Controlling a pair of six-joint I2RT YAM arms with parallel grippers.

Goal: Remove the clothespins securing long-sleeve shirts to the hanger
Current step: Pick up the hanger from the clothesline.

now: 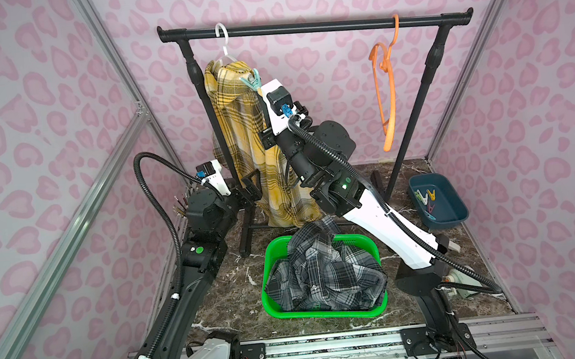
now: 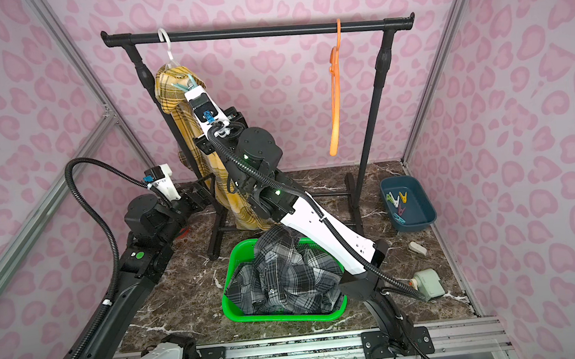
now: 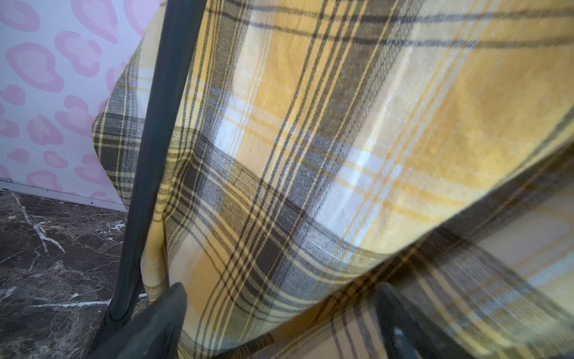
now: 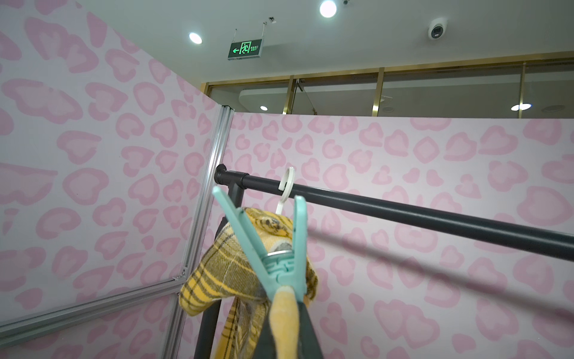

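Biggest thing in here is the black clothes rack [image 1: 315, 28], so I'll place everything off that.

The yellow plaid shirt [image 1: 239, 127] hangs from the white hanger [image 1: 222, 38] at the rail's end on the robot's left, draping down along that post almost to the rack's foot. The black-and-grey plaid shirt [image 1: 326, 273] is off the rack, crumpled in the green basket [image 1: 280, 312] on the floor just in front of it. The orange hanger [image 1: 391, 86] dangles bare near the rail's other end. The blue tray [image 1: 450, 214] sits on the floor beside the foot at that end.

The left gripper [image 1: 250, 188] is low by the rack's left post, jaws spread wide with nothing clamped. In the left wrist view the yellow cloth drapes right across its fingers [image 3: 167, 310].

The right gripper [image 4: 293, 298] is up just under the rail, next to the white hanger, pinched tight on the tail of a mint-teal clothespin [image 4: 279, 264]. The pin's prongs are splayed open at the shirt's shoulder. Can't tell if they touch the cloth.

A few loose clothespins [image 1: 427, 198] lie in the tray.
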